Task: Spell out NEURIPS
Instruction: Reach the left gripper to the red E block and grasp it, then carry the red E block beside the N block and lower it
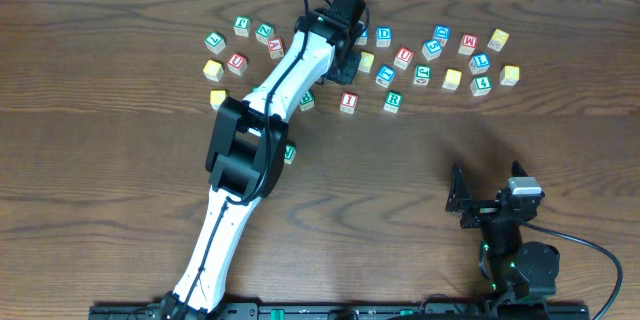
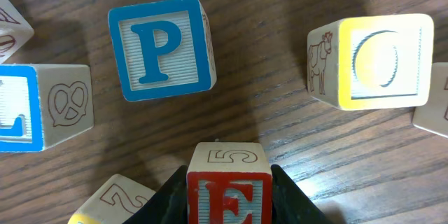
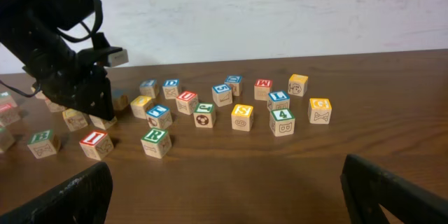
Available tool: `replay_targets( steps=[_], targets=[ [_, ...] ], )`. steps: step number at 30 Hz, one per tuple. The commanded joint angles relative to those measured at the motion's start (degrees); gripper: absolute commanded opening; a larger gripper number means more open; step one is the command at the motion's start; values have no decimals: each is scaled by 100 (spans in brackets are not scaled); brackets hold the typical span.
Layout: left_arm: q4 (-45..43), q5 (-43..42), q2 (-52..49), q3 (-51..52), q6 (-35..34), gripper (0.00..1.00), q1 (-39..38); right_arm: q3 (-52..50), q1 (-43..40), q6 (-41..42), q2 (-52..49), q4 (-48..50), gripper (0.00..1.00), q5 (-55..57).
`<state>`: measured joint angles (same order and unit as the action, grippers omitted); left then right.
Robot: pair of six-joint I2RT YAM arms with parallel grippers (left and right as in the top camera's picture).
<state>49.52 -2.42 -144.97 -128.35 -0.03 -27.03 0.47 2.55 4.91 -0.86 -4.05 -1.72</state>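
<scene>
The left tool [image 2: 229, 171] is hanging among the bunch of blocks at the back of the tabletop [image 1: 120, 160]. Its two black fingers are pressing on both sides of the red E block [image 2: 229, 203], so it is clamping that block. The blue P block [image 2: 161, 49] is sitting just past it, not touching. The red I block [image 1: 348, 101] and the green R block [image 1: 392, 101] are sitting near each other at the front of the bunch. The right tool [image 3: 224, 203] is resting well apart from the blocks, its fingers standing wide apart and holding nothing.
</scene>
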Motion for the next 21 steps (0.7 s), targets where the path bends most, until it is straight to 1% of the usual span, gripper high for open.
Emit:
replay_targets(
  steps=[1,6,11,15,21],
  targets=[
    [20,96,557,28,-26,30,22,-15,11,-44,17,-15,99,-33],
    [389,170,1399,28,-184,30,22,-15,11,-46,15,-15,99,-33],
    [1137,201,2094,31,-409,30,22,-15,11,-44,17,-15,99,-33],
    [1797,203,2308,31,-485,30,22,-15,11,-46,15,-15,99,-33],
    [2953,201,2302,50,-728,30,20,-15,11,-46,17,-15,99,-33]
  ],
)
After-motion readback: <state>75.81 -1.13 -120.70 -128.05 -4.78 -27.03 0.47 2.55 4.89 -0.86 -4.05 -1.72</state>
